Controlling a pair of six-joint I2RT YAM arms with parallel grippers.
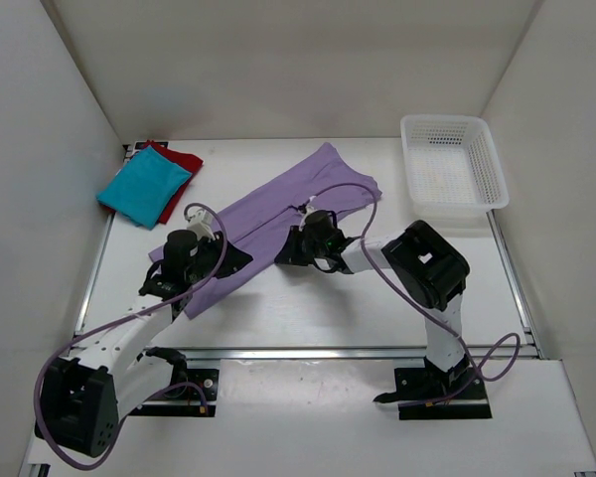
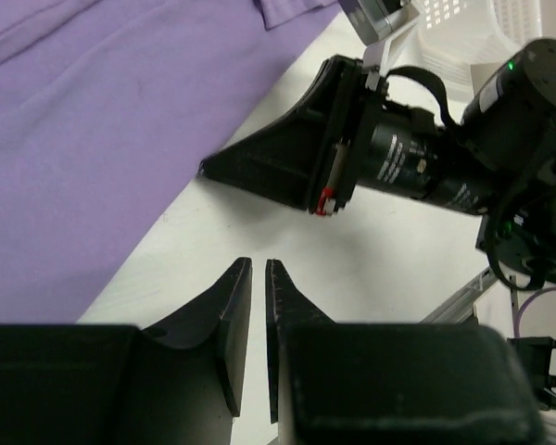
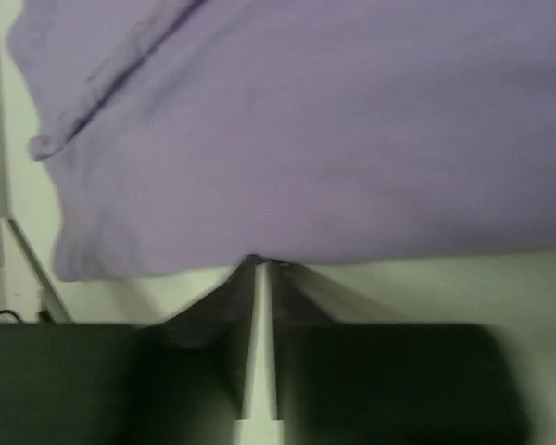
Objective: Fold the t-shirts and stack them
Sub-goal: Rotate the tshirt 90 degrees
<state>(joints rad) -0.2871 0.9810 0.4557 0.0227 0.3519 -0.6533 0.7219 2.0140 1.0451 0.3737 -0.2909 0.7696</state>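
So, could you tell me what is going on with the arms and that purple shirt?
The lavender shirt lies spread across the table. The right gripper is at its near edge, jaws almost closed; whether it has fabric is unclear. The left gripper, empty and nearly shut, is over the table beside the shirt. The teal shirt sits folded on the red shirt in the far left corner.

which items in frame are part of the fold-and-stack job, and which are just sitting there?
Part of the job:
pale lavender fabric t-shirt, spread out mid-table
teal fabric t-shirt, folded, far left corner
deep red fabric t-shirt, under the teal one

Just lying about:
white plastic mesh basket, far right corner
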